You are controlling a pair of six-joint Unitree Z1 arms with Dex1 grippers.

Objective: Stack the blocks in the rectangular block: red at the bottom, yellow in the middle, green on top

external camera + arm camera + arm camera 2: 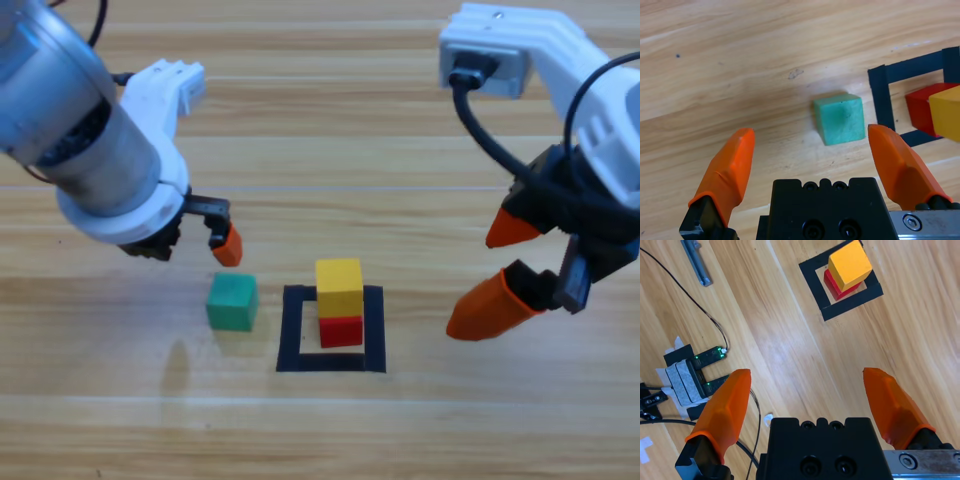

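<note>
While yellow [339, 286] sits on red [341, 330], the wide-open, empty left gripper [810, 150] nears green [839, 119]: seemingly light, rigid, best pinched on opposite flat sides. Right gripper [500, 275] waits open, empty.

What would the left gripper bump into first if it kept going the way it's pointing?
Most likely the green cube: it sits right ahead, between the open jaws of the left gripper, on bare table. Exact depth is hard to judge.
</note>
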